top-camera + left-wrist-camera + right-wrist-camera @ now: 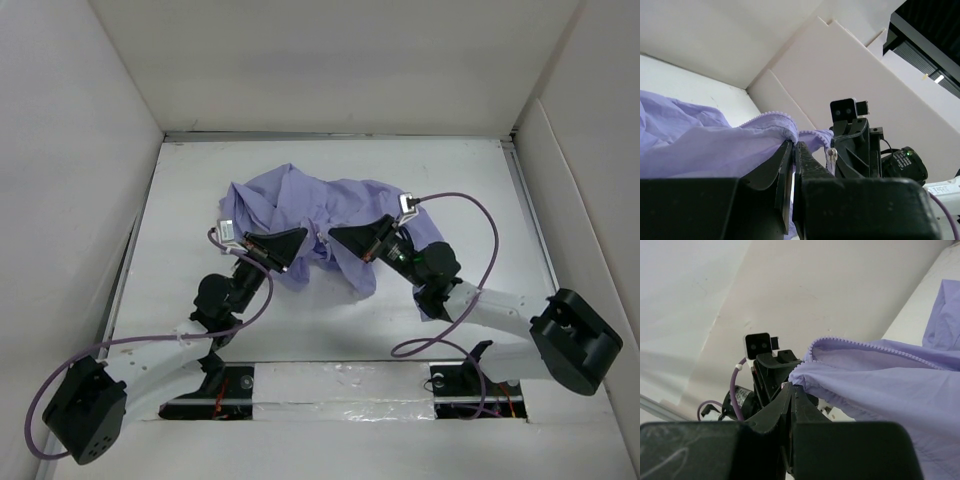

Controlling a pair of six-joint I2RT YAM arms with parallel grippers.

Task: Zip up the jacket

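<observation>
- The jacket (pixel 300 200) lies crumpled on the white bench (pixel 450 200), towards the far side and a little left of the middle. Its near edge is raised between the two arms.
- The left tool (pixel 298 238) points to the right. Its jaws are pressed together with only a thin slit between them, and they pinch the edge of the jacket.
- In the left wrist view the cloth spreads out to the left of that tool, and a row of zip teeth (pixel 771 115) runs along its top fold.
- The right tool (pixel 336 235) points to the left, tip to tip with the left tool and just beside it. Its jaws are closed as well, nipping the jacket's edge.
- In the right wrist view the cloth drapes away to the right, with the toothed edge arching above it.
- A small metal piece (pixel 832 156) hangs at the cloth's edge just beside the right tool. Whether it is the zip's pull cannot be told.
- A purple cable (pixel 470 215) loops out from the right wrist over the bench.
- White walls (pixel 350 60) stand around the bench on three sides.
</observation>
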